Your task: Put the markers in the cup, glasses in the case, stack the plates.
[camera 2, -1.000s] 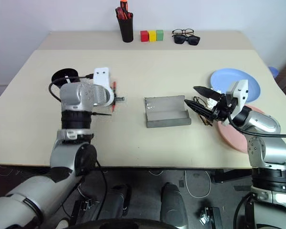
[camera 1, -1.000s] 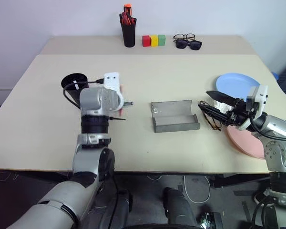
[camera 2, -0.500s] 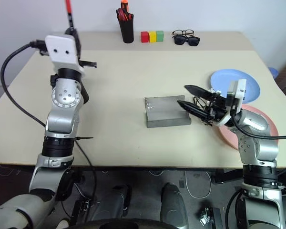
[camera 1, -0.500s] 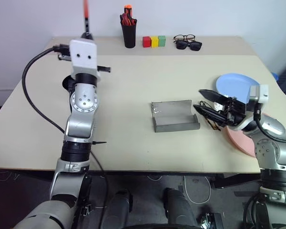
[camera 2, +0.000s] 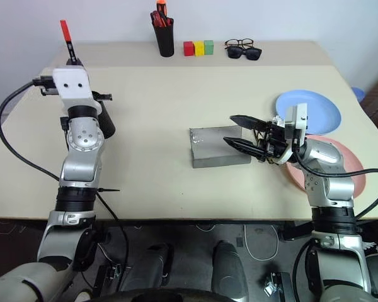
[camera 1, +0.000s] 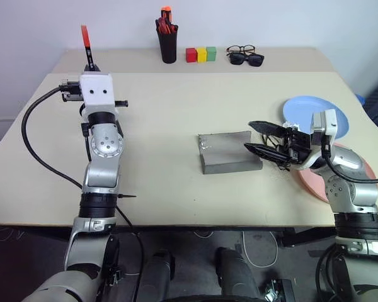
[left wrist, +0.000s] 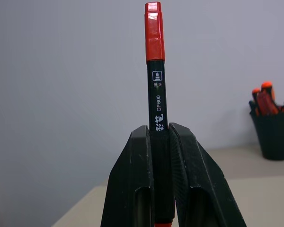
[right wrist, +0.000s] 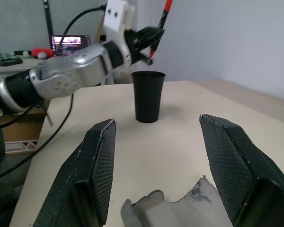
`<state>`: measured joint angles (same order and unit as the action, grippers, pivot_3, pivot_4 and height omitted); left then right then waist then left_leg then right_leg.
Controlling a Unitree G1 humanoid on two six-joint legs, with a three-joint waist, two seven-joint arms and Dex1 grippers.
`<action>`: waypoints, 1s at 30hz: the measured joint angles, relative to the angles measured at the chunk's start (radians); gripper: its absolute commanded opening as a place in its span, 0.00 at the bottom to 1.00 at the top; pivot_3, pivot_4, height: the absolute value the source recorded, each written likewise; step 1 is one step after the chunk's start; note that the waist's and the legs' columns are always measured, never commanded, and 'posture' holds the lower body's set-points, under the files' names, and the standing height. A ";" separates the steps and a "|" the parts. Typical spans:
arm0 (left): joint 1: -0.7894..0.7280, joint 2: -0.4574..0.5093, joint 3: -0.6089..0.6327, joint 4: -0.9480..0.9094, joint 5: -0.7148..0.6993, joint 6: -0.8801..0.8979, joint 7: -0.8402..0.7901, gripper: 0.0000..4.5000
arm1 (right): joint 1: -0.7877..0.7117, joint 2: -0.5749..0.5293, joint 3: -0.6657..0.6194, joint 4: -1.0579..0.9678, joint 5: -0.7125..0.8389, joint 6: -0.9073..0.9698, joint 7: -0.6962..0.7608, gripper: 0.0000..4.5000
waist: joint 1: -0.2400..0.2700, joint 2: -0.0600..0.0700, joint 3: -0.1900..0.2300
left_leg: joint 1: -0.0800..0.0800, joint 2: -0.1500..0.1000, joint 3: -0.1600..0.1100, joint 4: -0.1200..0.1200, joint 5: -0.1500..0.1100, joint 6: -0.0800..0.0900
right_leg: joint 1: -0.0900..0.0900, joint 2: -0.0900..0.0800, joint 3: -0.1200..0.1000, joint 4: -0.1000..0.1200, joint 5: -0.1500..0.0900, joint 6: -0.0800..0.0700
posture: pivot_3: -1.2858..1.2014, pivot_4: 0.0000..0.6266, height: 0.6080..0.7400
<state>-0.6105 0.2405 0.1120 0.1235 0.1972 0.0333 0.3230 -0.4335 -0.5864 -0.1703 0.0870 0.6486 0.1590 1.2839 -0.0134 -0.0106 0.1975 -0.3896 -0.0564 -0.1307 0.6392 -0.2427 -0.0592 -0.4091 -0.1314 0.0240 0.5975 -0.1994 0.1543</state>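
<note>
Red marker [left wrist: 156,85] standing upright between the left fingers [left wrist: 132,189]
Black cup [right wrist: 148,96] sitting just below it; grey case [camera 1: 230,153] lying open before the right fingers [camera 1: 264,151].

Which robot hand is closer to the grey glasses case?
The right gripper. Its open jaws hang just over the case's right end. The left gripper is raised far off on the case's left, holding a red marker.

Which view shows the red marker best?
The left wrist view: the red marker stands upright, clamped between the left gripper fingers, label readable. The eye views show its red tip; the right wrist view a slanted sliver.
</note>
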 measured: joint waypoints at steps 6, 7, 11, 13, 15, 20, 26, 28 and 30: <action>0.057 0.019 0.005 0.049 0.012 -0.053 0.012 0.01 | 0.000 0.000 0.000 0.002 0.000 0.000 -0.004 0.64 | 0.001 0.000 0.000 | 0.000 0.000 0.000 0.000 0.000 0.000 | 0.000 0.000 0.000 0.000 0.000 0.000 | 0.52 0.24 1.00; 0.063 0.022 0.005 0.070 0.013 -0.069 0.012 0.01 | 0.000 0.000 0.000 0.002 0.000 0.000 -0.006 0.64 | 0.001 0.000 0.000 | 0.000 0.000 0.000 0.000 0.000 0.000 | 0.000 0.000 0.000 0.000 0.000 0.000 | 0.52 0.24 1.00; 0.094 0.029 0.005 0.112 0.012 -0.109 0.011 0.52 | 0.005 -0.001 -0.005 0.000 0.000 0.000 -0.017 0.64 | 0.002 0.000 0.000 | 0.000 0.000 0.000 0.000 0.000 0.000 | 0.000 0.000 0.000 0.000 0.000 0.000 | 0.52 0.24 1.00; 0.095 0.029 0.006 0.114 0.008 -0.127 0.011 0.74 | 0.010 -0.002 -0.010 -0.004 0.001 0.000 -0.022 0.64 | 0.002 0.000 0.000 | 0.000 0.000 0.000 0.000 0.000 0.000 | 0.000 0.000 0.000 0.000 0.000 0.000 | 0.52 0.24 1.00; 0.095 0.021 0.016 0.114 -0.006 -0.144 0.005 0.85 | 0.024 -0.008 -0.019 -0.008 0.001 0.001 -0.029 0.64 | 0.003 0.000 0.000 | 0.000 0.000 0.000 0.000 0.000 0.000 | 0.000 0.000 0.000 0.000 0.000 0.000 | 0.52 0.24 1.00; 0.091 -0.022 0.016 0.025 -0.139 -0.038 -0.137 0.85 | 0.083 -0.026 -0.061 -0.050 0.003 0.012 -0.067 0.64 | 0.005 0.000 0.000 | -0.001 0.000 0.000 0.000 0.000 0.000 | 0.000 0.000 0.000 0.000 0.000 0.000 | 0.52 0.24 1.00; -0.025 0.097 -0.211 -0.204 -0.395 0.460 -0.696 0.85 | 0.285 -0.075 -0.158 -0.183 0.010 0.063 -0.143 0.64 | 0.001 0.000 0.000 | -0.001 0.000 0.000 0.001 -0.001 0.002 | 0.001 0.000 0.000 -0.001 -0.001 0.001 | 0.52 0.24 1.00; -0.043 0.108 -0.274 -0.212 -0.440 0.540 -0.812 0.85 | 0.381 -0.092 -0.198 -0.232 0.011 0.082 -0.171 0.64 | -0.003 0.001 -0.001 | 0.000 0.000 0.000 0.001 -0.001 0.002 | 0.000 0.000 0.000 0.000 -0.001 0.000 | 0.52 0.24 1.00; -0.063 0.133 -0.332 -0.201 -0.458 0.593 -0.915 0.85 | 0.473 -0.101 -0.243 -0.269 0.009 0.098 -0.203 0.64 | -0.008 0.001 0.000 | 0.000 0.001 0.001 0.000 -0.001 0.002 | 0.000 0.001 0.000 0.000 -0.001 0.000 | 0.52 0.24 1.00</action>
<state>-0.6731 0.3737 -0.2196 -0.0773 -0.2611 0.6262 -0.5922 0.0393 -0.6870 -0.4132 -0.1819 0.6577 0.2571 1.0813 -0.0214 -0.0093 0.1970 -0.3892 -0.0554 -0.1302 0.6391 -0.2439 -0.0572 -0.4088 -0.1307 0.0238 0.5979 -0.2006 0.1545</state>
